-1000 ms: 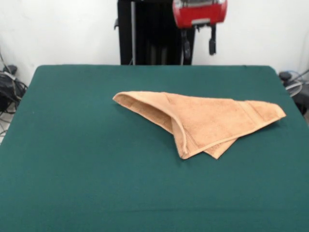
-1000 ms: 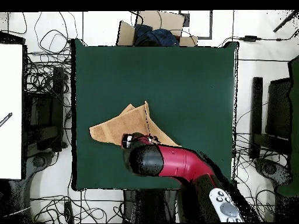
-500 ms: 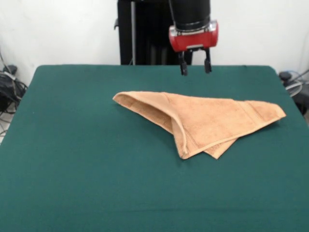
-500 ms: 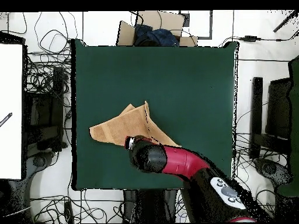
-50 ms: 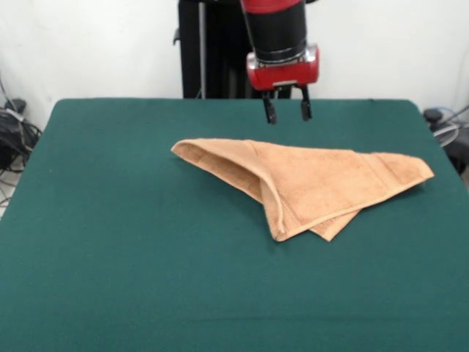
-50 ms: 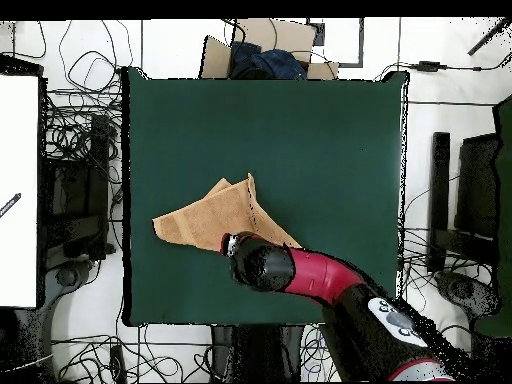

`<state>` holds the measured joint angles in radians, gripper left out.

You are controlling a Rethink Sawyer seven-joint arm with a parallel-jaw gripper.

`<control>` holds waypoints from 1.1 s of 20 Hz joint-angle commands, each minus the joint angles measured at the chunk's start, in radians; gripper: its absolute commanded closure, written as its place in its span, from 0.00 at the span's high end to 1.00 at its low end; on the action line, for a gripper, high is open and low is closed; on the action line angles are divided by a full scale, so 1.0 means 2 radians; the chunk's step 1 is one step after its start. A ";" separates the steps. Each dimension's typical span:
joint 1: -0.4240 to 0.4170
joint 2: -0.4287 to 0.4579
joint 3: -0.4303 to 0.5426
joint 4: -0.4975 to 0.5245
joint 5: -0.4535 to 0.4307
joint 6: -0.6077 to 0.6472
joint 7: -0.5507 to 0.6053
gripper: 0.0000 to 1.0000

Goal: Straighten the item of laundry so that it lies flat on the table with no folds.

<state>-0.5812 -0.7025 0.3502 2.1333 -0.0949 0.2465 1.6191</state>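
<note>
From the front, the red-and-black arm's gripper (image 5: 286,111) hangs above the far edge of the light orange-tan terry-cloth towel (image 5: 311,183), its two dark fingers pointing down, opened almost fully and holding nothing. The towel lies right of centre on the dark green felt-covered table (image 5: 110,257), folded over on itself into a rough triangle: one point reaches left, a longer one stretches right with a woven band near its end, and a doubled corner points toward the near side.

From overhead, the towel (image 6: 205,222) sits on the table (image 6: 330,140) toward the left, close to the robot's edge, and the arm's wrist covers its right end; the fingers are hidden here.

This looks like the approach before a grasp. Next it likely needs to descend onto the top layer's edge, pinch that layer alone, and draw it outward to undo the fold.
</note>
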 commanded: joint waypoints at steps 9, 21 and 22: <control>-0.001 -0.028 0.028 -0.065 -0.018 0.071 0.000 1.00; 0.004 -0.023 0.027 -0.113 -0.034 0.084 -0.012 1.00; 0.004 -0.015 0.029 -0.123 -0.035 0.084 -0.015 1.00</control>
<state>-0.5833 -0.7695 0.3598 2.0118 -0.1021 0.3324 1.6191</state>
